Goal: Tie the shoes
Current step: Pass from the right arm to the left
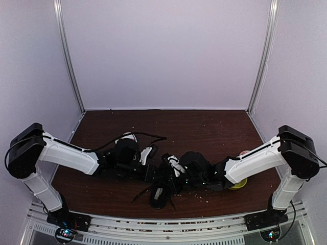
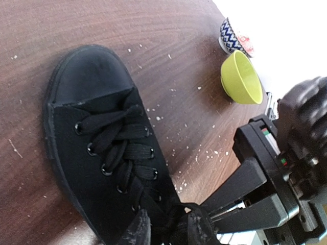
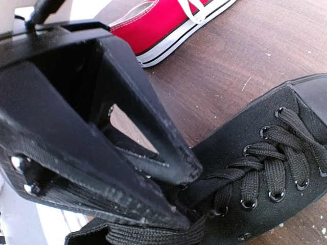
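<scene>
The black shoe (image 2: 97, 153) lies on the wooden table, toe pointing away, its black laces crossed through the eyelets; it also shows in the top view (image 1: 159, 195) and the right wrist view (image 3: 265, 148). My left gripper (image 2: 168, 227) is over the shoe's upper eyelets with a bunch of black lace pinched between its fingers (image 2: 134, 229). My right gripper (image 3: 185, 196) is closed on a black lace strand by the shoe's opening. Both grippers meet over the shoe in the top view, left (image 1: 153, 171) and right (image 1: 178, 176). The red sneaker (image 3: 163, 23) lies beyond, with white laces and sole.
A lime-green bowl (image 2: 240, 76) and a blue-and-white patterned cup (image 2: 231, 35) stand at the table's right side; the bowl sits by the right arm (image 1: 239, 185). White crumbs dot the dark wood. A black cable (image 1: 148, 135) trails behind the left arm.
</scene>
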Controlling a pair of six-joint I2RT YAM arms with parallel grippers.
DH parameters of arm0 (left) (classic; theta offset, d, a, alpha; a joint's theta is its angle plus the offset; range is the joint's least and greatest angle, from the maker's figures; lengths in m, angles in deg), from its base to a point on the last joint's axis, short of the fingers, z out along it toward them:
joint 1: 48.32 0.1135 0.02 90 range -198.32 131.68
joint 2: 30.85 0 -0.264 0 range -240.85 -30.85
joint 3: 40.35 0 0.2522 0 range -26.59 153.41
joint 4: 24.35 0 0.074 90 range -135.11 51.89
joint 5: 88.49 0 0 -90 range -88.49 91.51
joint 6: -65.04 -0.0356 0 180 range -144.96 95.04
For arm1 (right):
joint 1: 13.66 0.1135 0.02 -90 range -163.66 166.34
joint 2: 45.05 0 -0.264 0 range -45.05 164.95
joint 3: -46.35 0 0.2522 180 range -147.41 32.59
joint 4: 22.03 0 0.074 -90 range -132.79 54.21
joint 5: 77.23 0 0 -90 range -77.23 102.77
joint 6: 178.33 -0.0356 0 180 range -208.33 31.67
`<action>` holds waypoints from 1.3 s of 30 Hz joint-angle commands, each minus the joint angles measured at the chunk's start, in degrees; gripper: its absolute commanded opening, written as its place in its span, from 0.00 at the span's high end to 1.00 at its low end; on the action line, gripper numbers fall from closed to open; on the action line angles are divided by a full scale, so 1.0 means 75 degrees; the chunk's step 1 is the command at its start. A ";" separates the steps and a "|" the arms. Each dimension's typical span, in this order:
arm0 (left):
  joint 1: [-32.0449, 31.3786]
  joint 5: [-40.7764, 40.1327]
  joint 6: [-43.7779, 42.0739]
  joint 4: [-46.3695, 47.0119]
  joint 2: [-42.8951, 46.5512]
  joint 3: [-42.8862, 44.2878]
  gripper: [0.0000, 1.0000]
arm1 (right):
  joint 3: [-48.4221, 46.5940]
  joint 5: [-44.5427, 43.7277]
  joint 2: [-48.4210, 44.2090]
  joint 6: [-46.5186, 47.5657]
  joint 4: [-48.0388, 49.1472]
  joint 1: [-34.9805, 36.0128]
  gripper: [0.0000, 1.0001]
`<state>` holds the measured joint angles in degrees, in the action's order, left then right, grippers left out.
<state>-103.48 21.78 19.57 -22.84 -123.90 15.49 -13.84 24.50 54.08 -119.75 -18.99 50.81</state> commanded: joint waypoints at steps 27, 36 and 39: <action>0.0042 0.1239 0.0005 0.1178 -0.0214 -0.0939 0.69 | 0.0095 -0.0149 -0.0170 0.0017 0.0032 -0.0047 1.00; 0.0042 0.1238 0.0005 0.1308 -0.0027 -0.1255 0.69 | 0.0068 -0.0163 -0.0125 0.0024 -0.0019 -0.0050 1.00; 0.0042 0.0970 -0.0080 0.1117 0.0127 -0.1190 0.69 | 0.0057 -0.0163 -0.0122 0.0028 -0.0015 -0.0055 1.00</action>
<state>-102.80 29.85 20.14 -14.23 -124.62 6.81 -13.51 24.54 54.04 -119.75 -19.34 50.81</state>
